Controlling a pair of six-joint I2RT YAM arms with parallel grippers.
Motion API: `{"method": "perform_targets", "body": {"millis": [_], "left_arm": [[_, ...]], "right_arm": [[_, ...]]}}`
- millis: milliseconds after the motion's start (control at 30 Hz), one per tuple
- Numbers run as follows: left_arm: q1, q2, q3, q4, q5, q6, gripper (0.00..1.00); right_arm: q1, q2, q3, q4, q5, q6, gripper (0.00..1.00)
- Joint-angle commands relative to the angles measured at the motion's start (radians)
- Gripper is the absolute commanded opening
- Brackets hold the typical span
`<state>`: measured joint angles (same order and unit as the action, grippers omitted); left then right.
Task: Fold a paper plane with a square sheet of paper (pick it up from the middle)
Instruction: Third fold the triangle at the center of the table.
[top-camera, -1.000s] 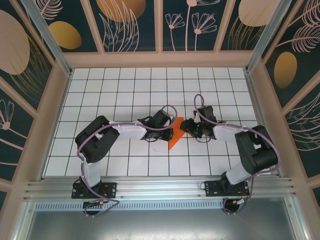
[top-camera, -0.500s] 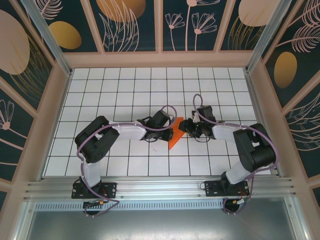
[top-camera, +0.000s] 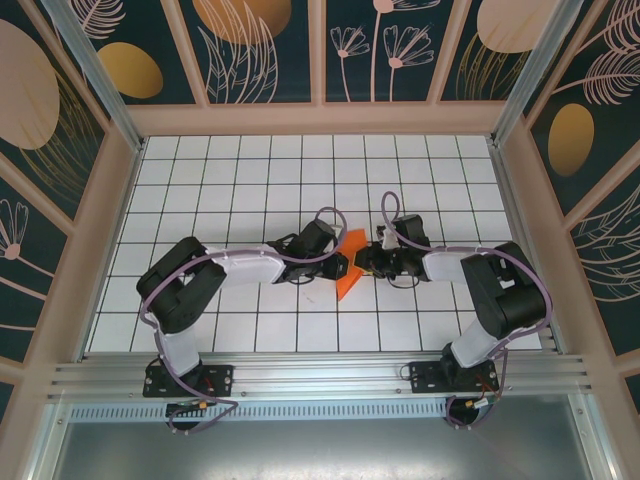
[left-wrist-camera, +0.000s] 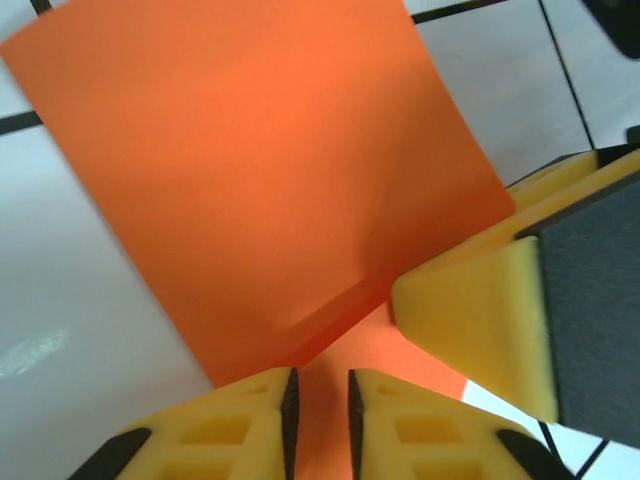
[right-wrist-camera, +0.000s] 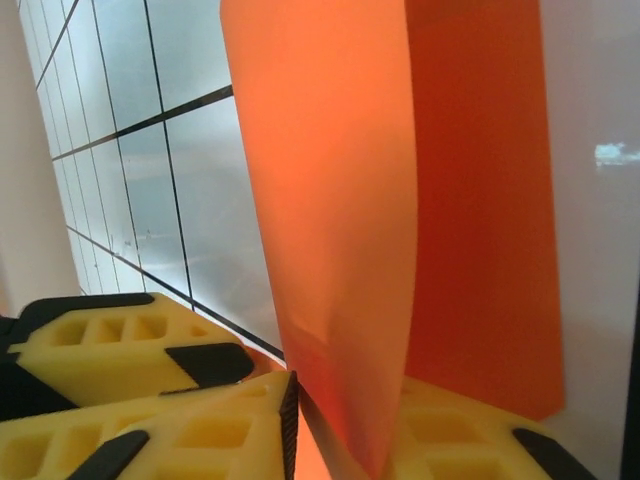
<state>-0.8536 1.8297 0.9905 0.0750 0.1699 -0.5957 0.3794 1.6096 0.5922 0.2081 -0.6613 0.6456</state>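
The square sheet of paper (top-camera: 349, 274) is bright orange and creased into a raised fold in the middle of the table, between my two grippers. In the left wrist view the paper (left-wrist-camera: 260, 170) lies just ahead, one flap lifted. My left gripper (left-wrist-camera: 320, 385) has its jaws a narrow gap apart, with orange paper showing in the gap. My right gripper (right-wrist-camera: 355, 395) is part open around the paper's upright fold (right-wrist-camera: 340, 180). The two grippers meet tip to tip: left gripper (top-camera: 340, 263), right gripper (top-camera: 363, 262).
White grid tiles (top-camera: 250, 180) cover the table inside a wooden frame with patterned walls (top-camera: 260, 50). One yellow finger of the right gripper (left-wrist-camera: 480, 310) crowds the left wrist view, and a left finger (right-wrist-camera: 120, 350) lies beside the right jaws.
The right gripper has drawn closer to the left one at the paper. The right jaws have narrowed onto the fold, while the left jaws have parted slightly.
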Motion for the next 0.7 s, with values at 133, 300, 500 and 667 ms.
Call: {"method": "perform_targets", "body": {"millis": [133,300,500,667], "left_arm": [[-0.001,-0.166,-0.112,0.111,-0.023,-0.107,0.37],[-0.027,-0.214,-0.166,0.185,0.064,-0.151,0.3],[-0.101,-0.128,-0.136,0.177,0.049,-0.152,0.16],[-0.102,-0.046,-0.123,0.205,0.033,-0.153,0.09]], "right_arm": [[0.005,0.006,-0.038,0.06,-0.032,-0.018,0.15],[0.005,0.003,-0.043,0.083,-0.025,0.003,0.14],[0.004,-0.001,-0.044,0.102,-0.018,0.026,0.12],[0.004,-0.001,-0.046,0.102,-0.023,0.021,0.12]]}}
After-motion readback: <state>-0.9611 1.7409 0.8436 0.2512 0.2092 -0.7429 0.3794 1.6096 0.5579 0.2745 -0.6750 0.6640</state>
